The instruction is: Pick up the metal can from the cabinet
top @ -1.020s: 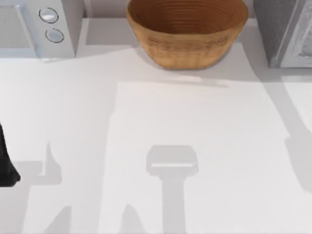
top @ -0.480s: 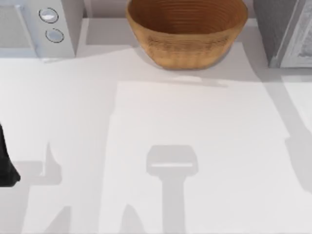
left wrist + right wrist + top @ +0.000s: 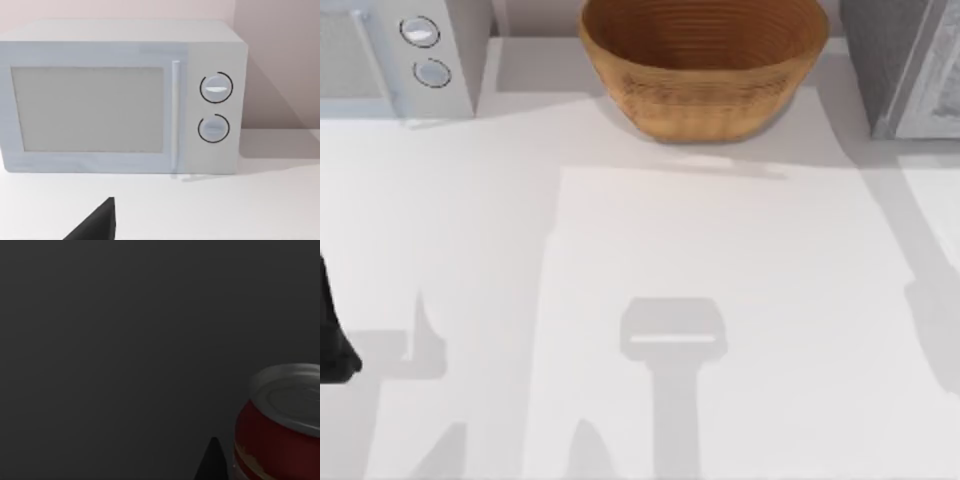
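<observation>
Inside the dark cabinet, the right arm's wrist view shows the metal can (image 3: 280,425) upright beside one dark fingertip, so the jaws, whose state I cannot tell, should straddle its red side squarely before closing; the left arm (image 3: 332,340) sits parked at the worktop's (image 3: 720,260) left edge.

My left arm (image 3: 334,335) sits at the left edge of the table (image 3: 720,280). A dark fingertip (image 3: 212,462) of my right gripper pokes up.

Bright table (image 3: 770,300), crisp grey shadows, right wrist view dim
</observation>
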Robot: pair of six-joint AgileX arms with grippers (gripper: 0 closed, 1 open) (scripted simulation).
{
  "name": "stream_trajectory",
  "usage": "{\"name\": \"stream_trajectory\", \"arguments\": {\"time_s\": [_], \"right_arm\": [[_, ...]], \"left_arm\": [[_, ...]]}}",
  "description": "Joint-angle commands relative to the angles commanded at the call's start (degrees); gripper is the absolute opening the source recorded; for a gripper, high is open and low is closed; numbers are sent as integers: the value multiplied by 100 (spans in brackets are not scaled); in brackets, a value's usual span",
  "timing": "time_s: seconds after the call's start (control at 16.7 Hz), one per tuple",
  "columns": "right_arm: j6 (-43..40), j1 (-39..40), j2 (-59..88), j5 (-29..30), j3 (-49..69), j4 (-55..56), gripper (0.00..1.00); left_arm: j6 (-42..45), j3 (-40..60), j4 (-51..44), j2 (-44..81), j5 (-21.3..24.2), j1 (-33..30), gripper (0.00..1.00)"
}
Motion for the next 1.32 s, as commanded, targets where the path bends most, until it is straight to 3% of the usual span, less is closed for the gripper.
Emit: {"name": "stream_trajectory", "arguments": {"time_s": [0.3, 0.84, 1.32], "right_arm": [[-11, 167, -411, 150, -187, -255, 0], [-1, 998, -2682, 944, -1072, -1600, 0], [8, 983, -2925, 924, -1273, -1583, 0]], "left_arm": [[0, 0, 0, 0, 0, 0, 100], [0, 0, 0, 0, 0, 0, 100], [0, 0, 0, 0, 0, 0, 100]]}}
